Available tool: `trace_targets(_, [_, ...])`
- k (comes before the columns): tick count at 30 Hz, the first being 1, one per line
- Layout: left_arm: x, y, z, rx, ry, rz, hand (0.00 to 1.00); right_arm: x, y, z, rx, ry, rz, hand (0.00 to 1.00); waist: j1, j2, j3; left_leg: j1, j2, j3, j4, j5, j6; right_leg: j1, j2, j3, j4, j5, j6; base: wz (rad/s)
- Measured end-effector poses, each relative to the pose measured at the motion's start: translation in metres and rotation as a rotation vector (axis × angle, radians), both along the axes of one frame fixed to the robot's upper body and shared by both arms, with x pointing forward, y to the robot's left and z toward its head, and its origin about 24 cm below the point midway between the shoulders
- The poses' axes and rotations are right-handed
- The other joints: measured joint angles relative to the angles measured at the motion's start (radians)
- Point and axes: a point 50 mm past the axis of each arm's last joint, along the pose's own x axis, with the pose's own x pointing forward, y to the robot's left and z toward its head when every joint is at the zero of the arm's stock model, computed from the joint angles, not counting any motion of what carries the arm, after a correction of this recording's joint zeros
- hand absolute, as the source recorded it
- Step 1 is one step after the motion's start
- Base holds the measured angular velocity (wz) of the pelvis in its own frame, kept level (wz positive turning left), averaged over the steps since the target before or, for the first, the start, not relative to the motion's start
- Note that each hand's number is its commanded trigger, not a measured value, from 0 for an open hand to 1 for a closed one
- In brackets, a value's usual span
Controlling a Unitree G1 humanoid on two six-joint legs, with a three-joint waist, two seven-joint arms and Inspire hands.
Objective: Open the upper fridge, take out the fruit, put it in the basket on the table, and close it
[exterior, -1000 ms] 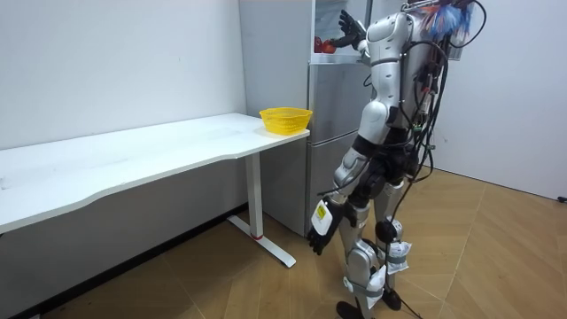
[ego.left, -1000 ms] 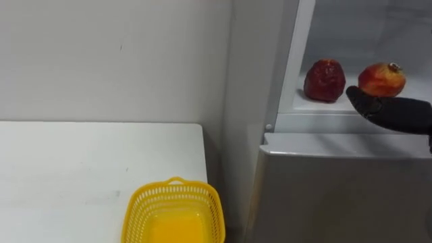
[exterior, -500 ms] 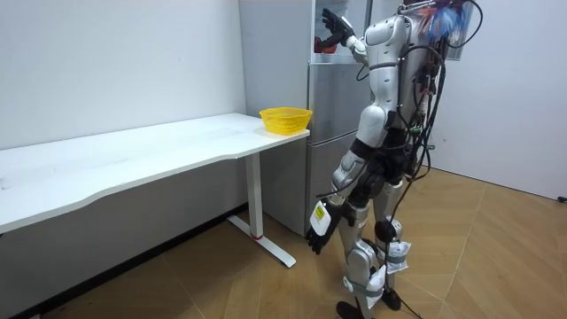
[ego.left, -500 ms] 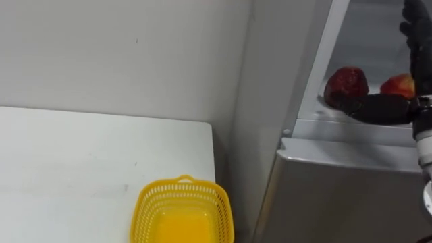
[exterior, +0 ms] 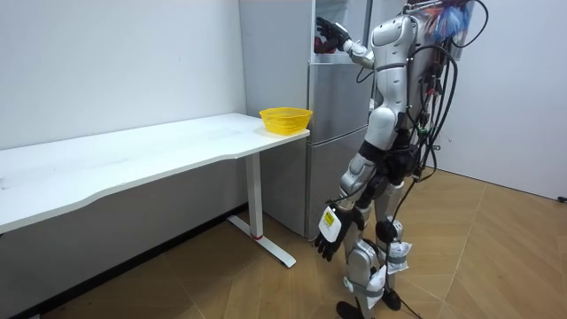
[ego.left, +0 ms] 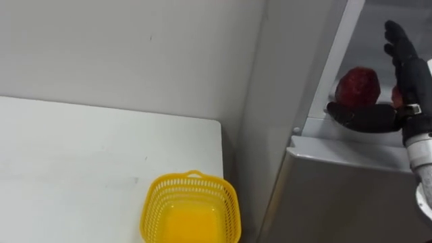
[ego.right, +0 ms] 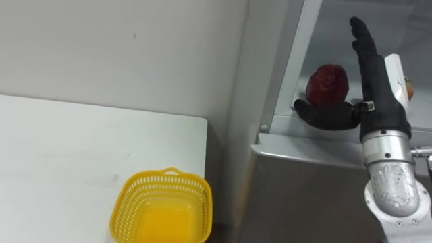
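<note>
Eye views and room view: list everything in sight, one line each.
fruit: one, dark red, on the shelf of the open upper compartment.
second fruit: one, orange-red, on the same shelf, mostly hidden behind the right hand.
fridge: one, grey, beside the table's end.
basket: one, yellow, empty, on the table corner nearest the fridge.
table: one, white, along the wall.
wall: white, behind the table.
floor: wood, under the table and robot.
right hand: black, open, fingers upright beside the dark red fruit, thumb stretched out in front of it.
left hand: black, hanging by the leg.
</note>
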Motion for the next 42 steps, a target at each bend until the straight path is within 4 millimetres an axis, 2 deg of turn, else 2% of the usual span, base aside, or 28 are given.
trace_targets(6, [-0.002,0.000,0.000,-0.003,0.005,0.000,0.00,0.005,-0.002,-0.003,0.010,0.022,-0.007,0.00,0.001,0.015,-0.0110,0.019,0.000,0.001,0.000,0.000,0.000,0.010,0.000,0.003,0.000,0.000,0.000,0.00])
trace_targets(11, [-0.002,0.000,0.000,-0.010,0.005,-0.003,0.00,0.007,-0.003,-0.008,0.010,0.043,-0.011,0.00,0.002,0.020,-0.0077,0.026,0.000,0.001,-0.006,0.000,0.000,0.022,0.000,0.003,-0.001,0.000,0.000,0.00])
trace_targets(21, [-0.007,-0.001,0.000,-0.017,0.018,0.002,0.00,0.008,-0.006,-0.013,0.021,0.065,-0.019,0.00,0.003,0.021,-0.0073,0.027,0.000,0.000,-0.007,0.000,0.000,0.024,0.000,0.004,0.000,0.000,0.000,0.00])
trace_targets(27, [-0.008,0.000,0.000,-0.028,0.042,0.004,0.00,0.012,-0.010,-0.023,0.115,0.137,0.059,0.00,-0.003,0.014,-0.0117,0.029,0.000,0.000,-0.007,0.001,0.000,0.024,-0.002,-0.007,0.001,0.000,0.000,0.00])
trace_targets(35, [-0.012,0.005,0.001,-0.038,0.077,0.004,0.00,0.016,-0.008,-0.030,0.147,0.224,0.163,0.00,-0.015,0.011,-0.0097,0.026,-0.001,-0.002,-0.002,0.000,0.000,0.028,-0.003,-0.010,-0.001,0.000,0.000,0.00])
trace_targets(42, [-0.013,0.010,0.003,-0.030,0.084,0.005,0.00,0.016,-0.020,-0.033,0.181,0.272,0.188,0.00,-0.005,0.007,-0.0119,0.028,-0.003,-0.002,0.001,0.001,0.000,0.032,-0.005,-0.009,-0.004,0.000,0.000,0.00])
